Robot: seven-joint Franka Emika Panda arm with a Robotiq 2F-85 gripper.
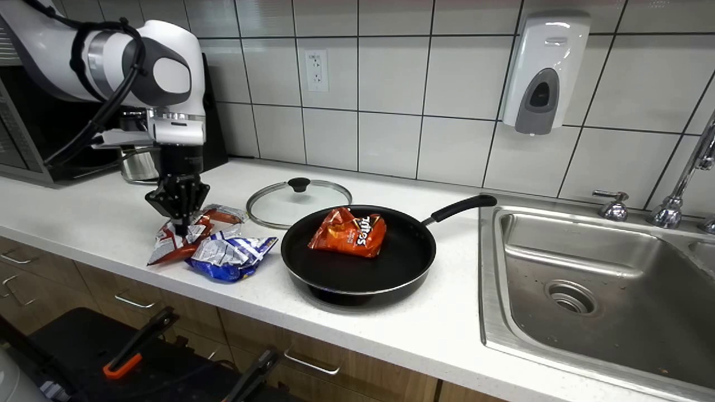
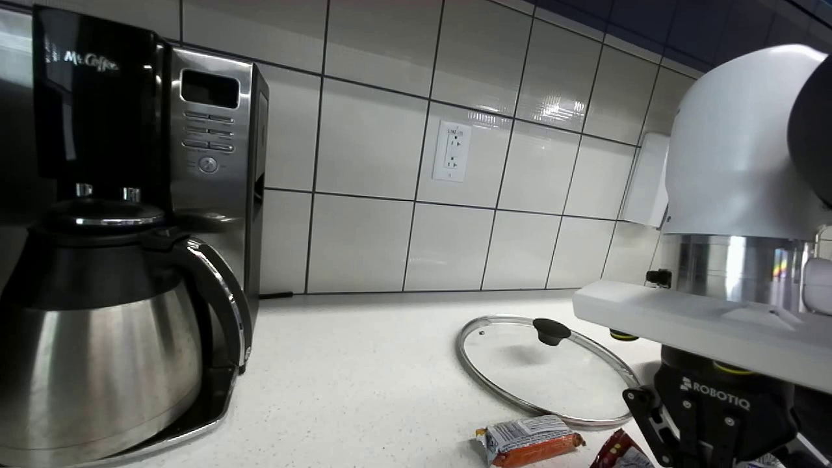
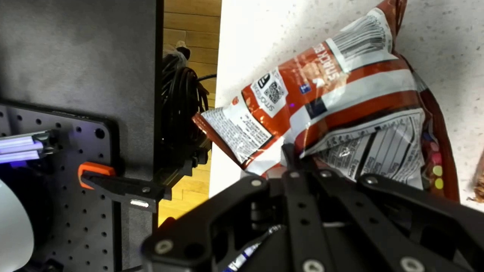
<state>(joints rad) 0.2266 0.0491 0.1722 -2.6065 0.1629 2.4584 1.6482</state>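
My gripper (image 1: 181,228) points down at a red and white snack bag (image 1: 170,245) on the white counter. In the wrist view, the fingertips (image 3: 297,156) are close together on a crease of the red bag (image 3: 306,90). In an exterior view, the gripper body (image 2: 721,416) shows, but its fingertips are below the frame. A blue and white bag (image 1: 229,257) lies beside the red one. A smaller orange and silver packet (image 1: 223,214) lies behind them; it also shows in an exterior view (image 2: 530,442). An orange Doritos bag (image 1: 352,231) lies in a black pan (image 1: 335,273).
A glass lid (image 2: 539,383) with a black knob lies behind the pan. A coffee maker (image 2: 214,149) stands by the wall. The pan's handle (image 1: 463,207) points toward the steel sink (image 1: 564,257). A dark platform with clamps (image 3: 124,187) stands before the counter.
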